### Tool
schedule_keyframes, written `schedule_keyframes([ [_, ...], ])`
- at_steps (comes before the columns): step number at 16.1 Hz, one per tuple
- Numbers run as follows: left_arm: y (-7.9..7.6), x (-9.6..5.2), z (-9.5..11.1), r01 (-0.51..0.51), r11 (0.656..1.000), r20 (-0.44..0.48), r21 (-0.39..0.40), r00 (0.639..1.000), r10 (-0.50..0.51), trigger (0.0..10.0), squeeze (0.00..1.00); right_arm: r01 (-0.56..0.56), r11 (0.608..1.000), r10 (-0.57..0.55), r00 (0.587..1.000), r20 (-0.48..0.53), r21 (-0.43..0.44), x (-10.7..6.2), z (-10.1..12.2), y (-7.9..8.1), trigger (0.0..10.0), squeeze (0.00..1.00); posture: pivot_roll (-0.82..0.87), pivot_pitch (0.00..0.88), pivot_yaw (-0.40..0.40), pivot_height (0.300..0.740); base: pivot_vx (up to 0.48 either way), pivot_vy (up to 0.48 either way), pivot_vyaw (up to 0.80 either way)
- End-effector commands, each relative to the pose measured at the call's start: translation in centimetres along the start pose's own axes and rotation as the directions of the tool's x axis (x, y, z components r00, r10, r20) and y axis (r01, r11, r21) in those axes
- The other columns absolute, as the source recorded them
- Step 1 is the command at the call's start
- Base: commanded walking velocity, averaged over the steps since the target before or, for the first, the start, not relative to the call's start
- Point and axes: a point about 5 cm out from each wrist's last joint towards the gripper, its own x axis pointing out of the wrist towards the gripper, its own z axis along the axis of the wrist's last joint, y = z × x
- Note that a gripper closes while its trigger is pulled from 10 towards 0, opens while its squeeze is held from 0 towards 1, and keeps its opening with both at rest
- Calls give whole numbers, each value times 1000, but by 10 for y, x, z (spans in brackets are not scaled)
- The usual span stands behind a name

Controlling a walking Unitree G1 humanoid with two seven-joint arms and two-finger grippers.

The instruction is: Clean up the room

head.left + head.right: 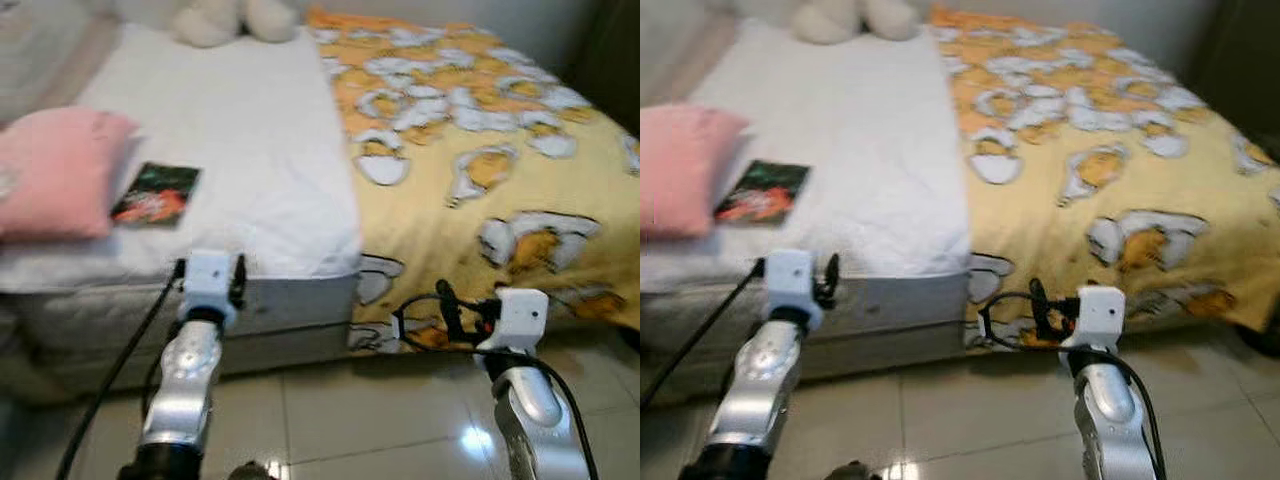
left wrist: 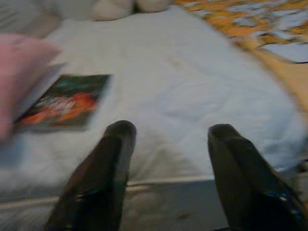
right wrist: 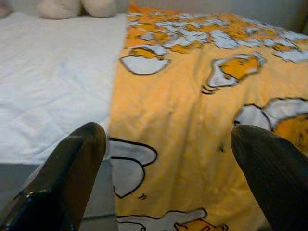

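A bed with a white sheet (image 1: 250, 140) stands before me, its right half under a yellow blanket (image 1: 480, 160) printed with white and orange shapes. A dark book (image 1: 156, 193) with a red and green cover lies on the sheet near the front edge, next to a pink pillow (image 1: 55, 170). A cream plush toy (image 1: 230, 18) sits at the head. My left gripper (image 2: 166, 144) is open, held low before the mattress edge, the book (image 2: 65, 100) beyond its fingers. My right gripper (image 3: 168, 144) is open, facing the blanket's (image 3: 192, 110) hanging edge.
Glossy beige floor tiles (image 1: 380, 420) run along the bed's front. The grey mattress side (image 1: 280, 310) faces me below the sheet. Black cables loop by my right wrist (image 1: 440, 315). A dark shape stands at the far right behind the bed (image 1: 615, 50).
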Motion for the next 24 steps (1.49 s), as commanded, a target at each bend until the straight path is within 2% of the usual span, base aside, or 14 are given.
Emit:
schedule_keyframes([
  [1,-3,3,4,11,1000,-5,-21,1000,-11,10000,1000,-13,1000,13,1000,-3,-21,-3,-4,1,10000,0,68,0,-10,740,0,0,594],
  [3,-9,14,20,40,999,48,-14,998,-39,10000,1000,-18,1000,18,1000,-8,10,1,-6,10,10000,0,68,0,-4,740,0,0,591],
  [5,-14,15,26,75,996,79,-53,994,-71,10000,1000,-35,999,35,999,4,10,4,-6,17,10000,0,63,0,3,740,0,-156,591],
  [10,-16,21,27,96,995,71,-10,993,-95,10000,1000,-15,999,16,1000,-10,38,6,-11,14,10000,0,52,0,19,740,206,-406,592],
  [11,-18,21,27,108,994,80,1,991,-108,10000,4,-17,999,17,1000,-16,36,5,-13,14,10000,0,52,0,19,740,334,-341,594],
  [13,-20,22,26,85,996,77,38,993,-88,10000,0,-38,999,38,999,-29,32,6,-15,15,10000,0,50,0,7,740,0,0,587],
  [16,-20,22,23,61,998,56,12,997,-62,10000,0,-65,998,66,997,-36,26,6,-16,16,10000,0,51,0,-2,740,0,0,587],
  [18,-19,20,19,80,996,50,29,995,-82,10000,0,-73,997,74,997,-30,28,9,-13,13,10000,0,54,0,-7,740,0,0,587],
  [19,-15,17,17,91,995,65,47,994,-94,10000,0,-45,997,45,999,4,55,10,-7,9,10000,0,66,0,-8,740,0,0,556],
  [21,-9,14,19,130,991,95,27,987,-132,10000,0,-39,996,36,999,26,82,7,-3,9,10000,0,64,0,3,740,0,0,544],
  [23,-17,15,26,158,987,114,6,981,-158,10000,0,-26,996,25,1000,18,86,8,-7,9,10000,0,63,0,11,740,0,-174,541],
  [24,-19,16,27,148,989,108,23,983,-150,10000,0,-29,995,27,999,21,91,9,-6,13,10000,0,59,0,19,740,0,-480,550],
])
